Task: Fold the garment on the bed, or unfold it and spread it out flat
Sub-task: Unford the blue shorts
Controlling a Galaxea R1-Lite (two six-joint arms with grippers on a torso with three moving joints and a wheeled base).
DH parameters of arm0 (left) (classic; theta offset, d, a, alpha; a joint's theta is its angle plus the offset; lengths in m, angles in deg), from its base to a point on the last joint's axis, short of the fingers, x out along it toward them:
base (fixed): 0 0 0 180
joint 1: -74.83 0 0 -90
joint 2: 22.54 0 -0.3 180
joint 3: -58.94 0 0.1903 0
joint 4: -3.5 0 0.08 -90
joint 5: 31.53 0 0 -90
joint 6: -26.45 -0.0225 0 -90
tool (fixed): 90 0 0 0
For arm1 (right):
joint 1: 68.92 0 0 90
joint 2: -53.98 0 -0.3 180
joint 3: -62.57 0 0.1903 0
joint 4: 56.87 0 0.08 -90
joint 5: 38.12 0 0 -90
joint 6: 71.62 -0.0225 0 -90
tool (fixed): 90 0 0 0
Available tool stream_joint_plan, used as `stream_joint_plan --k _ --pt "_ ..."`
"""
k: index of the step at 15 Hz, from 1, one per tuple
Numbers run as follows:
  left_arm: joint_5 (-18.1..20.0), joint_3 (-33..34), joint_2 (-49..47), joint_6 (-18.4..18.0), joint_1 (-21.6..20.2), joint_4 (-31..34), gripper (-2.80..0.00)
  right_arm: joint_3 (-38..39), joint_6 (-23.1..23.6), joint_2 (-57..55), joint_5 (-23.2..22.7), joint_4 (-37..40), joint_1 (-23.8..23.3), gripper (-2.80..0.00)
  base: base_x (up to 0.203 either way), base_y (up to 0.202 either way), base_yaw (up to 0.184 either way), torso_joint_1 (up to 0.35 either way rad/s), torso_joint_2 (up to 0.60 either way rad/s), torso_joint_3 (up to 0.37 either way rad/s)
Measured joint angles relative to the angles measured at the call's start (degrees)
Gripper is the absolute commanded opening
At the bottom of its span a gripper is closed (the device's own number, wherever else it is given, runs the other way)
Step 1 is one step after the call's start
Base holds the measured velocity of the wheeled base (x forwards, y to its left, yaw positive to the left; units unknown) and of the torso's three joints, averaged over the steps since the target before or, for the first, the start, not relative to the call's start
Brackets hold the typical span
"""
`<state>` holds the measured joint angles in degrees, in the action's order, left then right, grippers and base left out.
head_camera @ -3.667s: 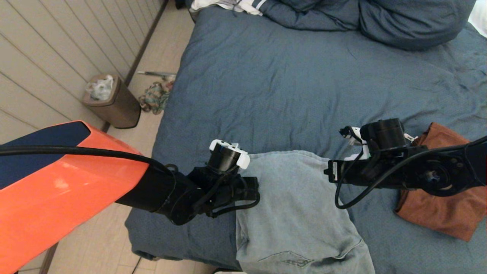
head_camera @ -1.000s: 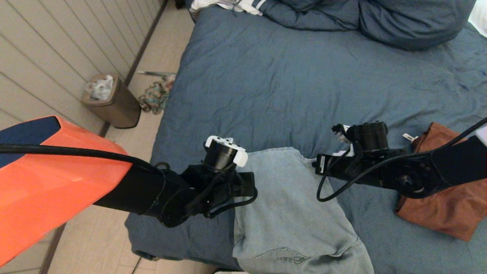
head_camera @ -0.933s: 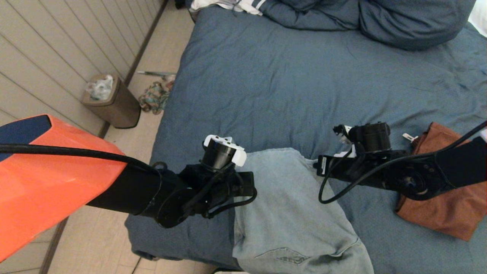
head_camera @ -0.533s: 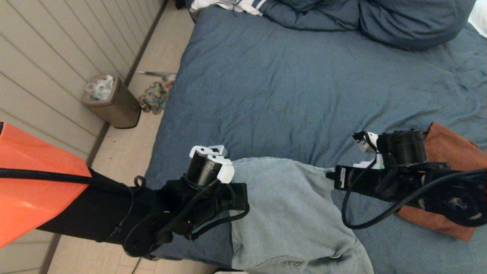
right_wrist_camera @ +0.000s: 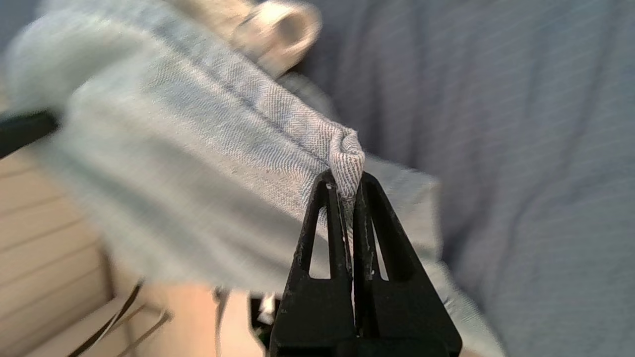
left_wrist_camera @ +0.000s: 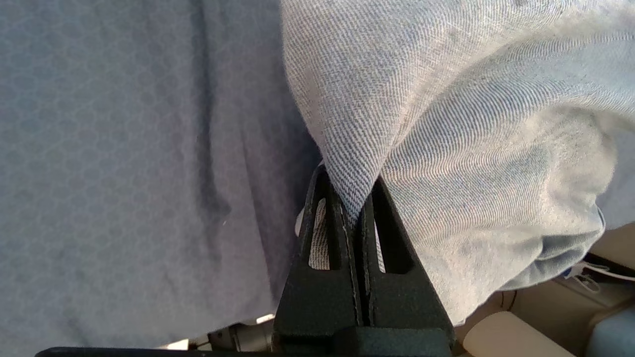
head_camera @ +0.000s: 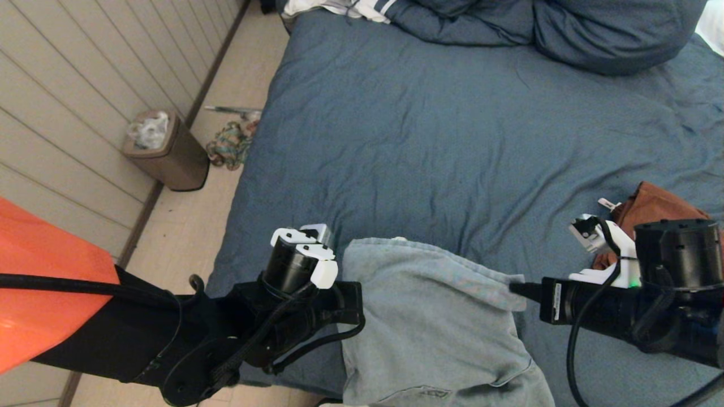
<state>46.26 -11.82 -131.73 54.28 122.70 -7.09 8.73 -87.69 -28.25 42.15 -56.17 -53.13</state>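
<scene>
Left gripper [left_wrist_camera: 353, 208]: fingers pressed together on a pinch of the pale denim garment [head_camera: 430, 322], at its left upper corner; cloth rises in a peak from between the tips.
Right gripper [right_wrist_camera: 349, 191]: fingers pressed together on a bunched hem corner of the same garment, at its right upper corner.
Left arm [head_camera: 186, 339]: reaches in from the near left, black forearm angled toward the bed's near edge, wrist level with the garment's left side.
Right arm [head_camera: 628, 311]: comes in from the near right, forearm lying almost level, pointing left toward the garment's corner.
Pale denim garment: stretched between the two grippers at the near edge of the bed, upper edge raised slightly, lower part hanging over the mattress edge.
Bed [head_camera: 452, 130]: slate-blue wrinkled cover, fills most of the head view; bunched blue bedding [head_camera: 565, 28] at the far end.
Rust-brown cloth [head_camera: 650, 209]: on the bed at the right, partly behind the right arm.
Waste bin [head_camera: 164, 152]: on the floor left of the bed, beside the panelled wall.
</scene>
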Motion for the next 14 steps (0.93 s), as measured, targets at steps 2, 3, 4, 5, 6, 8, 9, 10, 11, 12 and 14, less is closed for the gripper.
stream_joint_plan --k 2,3,4,5,6,8,9,10,11,12,14 --pt "0.27 -0.78 -0.73 0.08 -0.24 0.39 -2.80 0.19 -0.02 0.86 -1.01 0.00 -0.05 -2.80 0.000 0.000 0.000 0.000 0.00 0.000" --pt "0.27 -0.95 -1.00 0.09 -0.27 0.61 -2.80 0.16 -0.02 1.04 -1.04 0.00 -0.06 -2.80 0.000 0.000 0.000 0.000 0.00 0.000" --pt "0.04 -1.05 -1.18 0.17 -0.28 0.72 0.00 0.07 -0.02 1.15 -1.07 -0.01 -0.05 -2.80 0.000 0.000 0.000 0.000 0.00 0.000" --pt "-0.02 -1.14 -1.31 0.13 -0.33 0.79 0.00 0.02 -0.02 1.24 -1.15 0.00 -0.05 -2.80 0.000 0.000 0.000 0.000 0.00 0.000" --pt "0.06 -1.17 -1.32 0.05 -0.34 0.77 0.00 -0.06 0.00 1.28 -1.18 -0.04 -0.05 -2.80 0.000 0.000 0.000 0.000 0.00 0.000" --pt "0.13 -1.07 -1.16 0.03 -0.33 0.36 0.00 -0.06 0.06 1.37 -1.20 -0.02 -0.02 -2.80 0.000 0.000 0.000 0.000 0.00 0.000" --pt "0.09 -0.94 -0.78 0.04 -0.33 0.27 0.00 -0.06 0.09 1.37 -1.18 -0.02 -0.05 -2.80 0.000 0.000 0.000 0.000 0.00 0.000" --pt "0.09 -0.89 -0.24 0.00 -0.38 0.28 0.00 -0.06 0.06 1.35 -1.18 -0.01 -0.05 -2.80 0.000 0.000 0.000 0.000 0.00 0.000" --pt "0.01 -0.92 0.30 -0.02 -0.75 0.25 0.00 -0.17 0.06 1.25 -1.18 -0.02 -0.06 -2.80 0.000 0.000 0.000 0.000 0.00 0.000" --pt "0.01 -1.20 0.89 -0.11 -1.46 0.39 0.00 -0.27 0.07 1.24 -1.21 -0.01 -0.06 -2.80 0.000 0.000 0.000 0.000 0.00 0.000" --pt "0.33 -2.61 1.95 -0.22 -4.06 1.20 0.00 -0.25 0.08 1.60 -1.78 0.13 0.00 -2.80 0.000 0.000 0.000 0.000 0.00 0.000"
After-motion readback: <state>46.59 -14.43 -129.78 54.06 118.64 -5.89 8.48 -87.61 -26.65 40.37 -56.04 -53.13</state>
